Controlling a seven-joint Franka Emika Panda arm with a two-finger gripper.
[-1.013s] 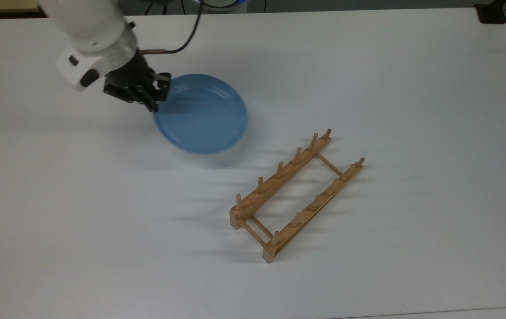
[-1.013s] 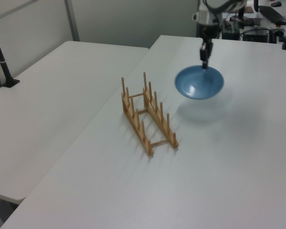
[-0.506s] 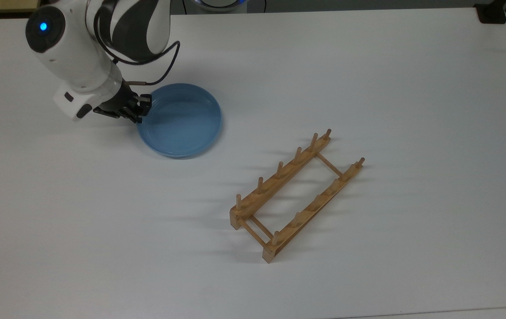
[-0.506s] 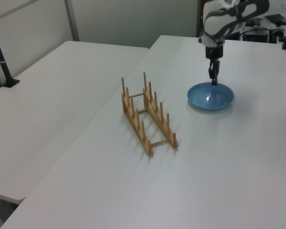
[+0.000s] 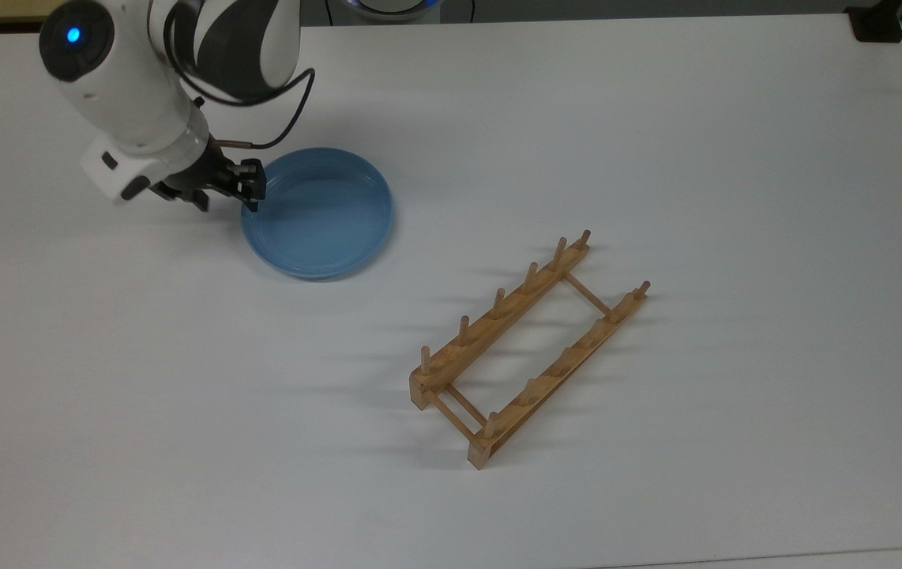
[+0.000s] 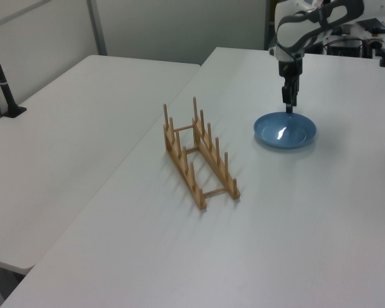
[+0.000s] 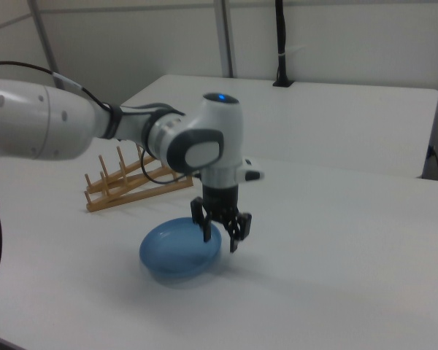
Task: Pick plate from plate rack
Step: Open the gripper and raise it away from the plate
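- Table (image 5: 656, 118): bare white top under my claw, carrying everything.
- Plate rack (image 5: 528, 351): empty, well apart from my claw, toward the top view's lower right. No slot holds anything, so the pick looks done.
- Plate (image 5: 317, 215): flat on the table, rim up, its near edge right at my claw; it rests on its own base.
- Claw (image 5: 228, 190): fingers spread, straddling the plate rim, gripping nothing. Looks like release.
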